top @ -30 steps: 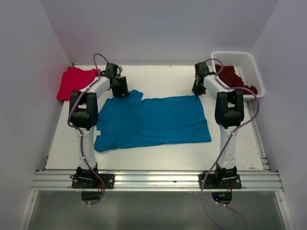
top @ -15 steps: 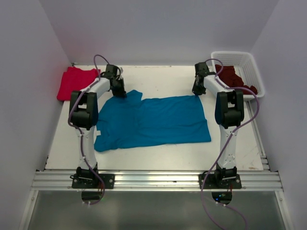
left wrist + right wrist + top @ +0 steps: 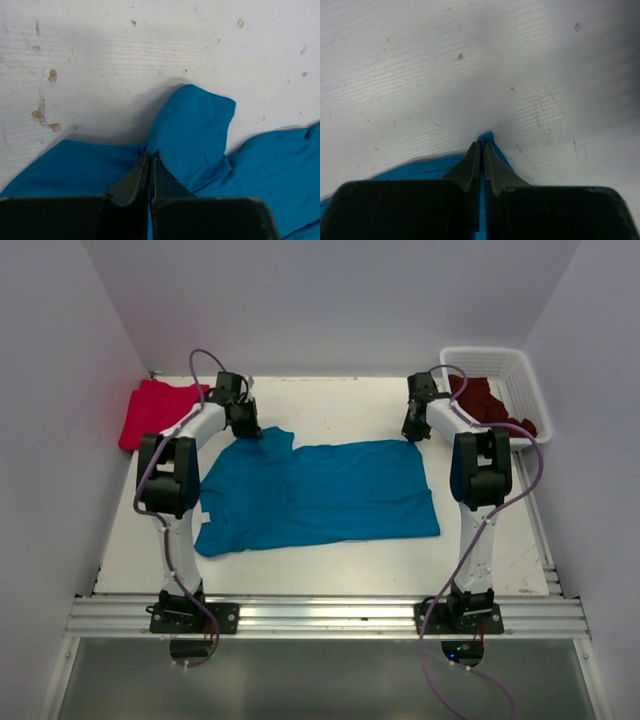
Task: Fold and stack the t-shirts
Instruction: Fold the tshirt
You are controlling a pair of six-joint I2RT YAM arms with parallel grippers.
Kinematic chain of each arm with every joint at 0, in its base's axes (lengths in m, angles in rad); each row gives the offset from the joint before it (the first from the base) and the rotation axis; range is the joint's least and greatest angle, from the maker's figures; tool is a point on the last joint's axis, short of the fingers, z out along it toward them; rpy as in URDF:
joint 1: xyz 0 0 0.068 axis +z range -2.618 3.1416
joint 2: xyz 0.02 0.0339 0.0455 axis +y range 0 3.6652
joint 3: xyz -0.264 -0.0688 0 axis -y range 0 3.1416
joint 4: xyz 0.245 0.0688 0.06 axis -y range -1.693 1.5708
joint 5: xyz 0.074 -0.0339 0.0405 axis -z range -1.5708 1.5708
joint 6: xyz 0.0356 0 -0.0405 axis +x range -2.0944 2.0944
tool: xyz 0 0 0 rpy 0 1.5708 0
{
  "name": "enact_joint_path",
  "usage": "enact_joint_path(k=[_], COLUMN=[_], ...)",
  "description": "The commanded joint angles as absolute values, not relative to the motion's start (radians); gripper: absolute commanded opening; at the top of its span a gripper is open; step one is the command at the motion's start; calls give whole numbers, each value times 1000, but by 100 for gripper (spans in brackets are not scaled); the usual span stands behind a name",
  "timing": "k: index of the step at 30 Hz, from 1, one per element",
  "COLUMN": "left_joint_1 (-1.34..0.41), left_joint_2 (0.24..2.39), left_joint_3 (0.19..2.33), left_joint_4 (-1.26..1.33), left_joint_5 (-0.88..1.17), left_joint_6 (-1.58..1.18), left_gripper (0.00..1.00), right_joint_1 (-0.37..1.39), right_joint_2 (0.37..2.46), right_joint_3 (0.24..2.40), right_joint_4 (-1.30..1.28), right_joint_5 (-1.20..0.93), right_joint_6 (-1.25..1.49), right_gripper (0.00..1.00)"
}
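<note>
Work on the teal shirt (image 3: 320, 490) looks to be at the first fold, with both far corners taken. Well off the outer side of the left gripper (image 3: 150, 156) lies the red shirt (image 3: 155, 412), gathered in the far left corner of the table (image 3: 330, 400); I take that heap to be the likely stacking spot. The left gripper's jaws are pressed together on a pinch of teal cloth at the shirt's far left corner, by what looks like a sleeve. A small flap of fabric stands just beyond the tips, with bare table past it. From there the shirt spreads flat back toward the arm bases and across to the right gripper (image 3: 481, 145). Its jaws are likewise closed thin on the very tip of the far right corner, with only table ahead. Off that gripper's outer side sits the white basket (image 3: 520, 365), holding the dark maroon shirts (image 3: 488, 402). Next, I judge, both arms should lift together and carry the far edge toward the near edge, level and at a matched pace, so the cloth neither slips nor skews.
</note>
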State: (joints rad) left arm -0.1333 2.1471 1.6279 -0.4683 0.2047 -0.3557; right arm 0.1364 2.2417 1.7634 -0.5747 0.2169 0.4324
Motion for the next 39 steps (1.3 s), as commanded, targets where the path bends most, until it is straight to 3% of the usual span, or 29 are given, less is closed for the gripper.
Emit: enact_joint_path(k=[1, 10, 26, 39], left_joint_1=[-137, -138, -141, -143], left_joint_2=[2037, 1936, 1665, 1485], left_joint_3=[1631, 1585, 1264, 1134], left_joint_4=[-433, -445, -545, -604], left_joint_5=[195, 202, 178, 146], left_joint_6=[-359, -353, -327, -311], left_gripper=[0, 0, 0, 0], right_joint_1=[127, 127, 129, 153], right_joint_2=[2163, 2051, 1821, 1668], right_joint_3=[1736, 1698, 1477, 1290], right_joint_4=[-589, -594, -609, -612], right_joint_5=[215, 213, 213, 216], right_joint_6=[425, 428, 457, 466], right_gripper=[0, 0, 0, 0])
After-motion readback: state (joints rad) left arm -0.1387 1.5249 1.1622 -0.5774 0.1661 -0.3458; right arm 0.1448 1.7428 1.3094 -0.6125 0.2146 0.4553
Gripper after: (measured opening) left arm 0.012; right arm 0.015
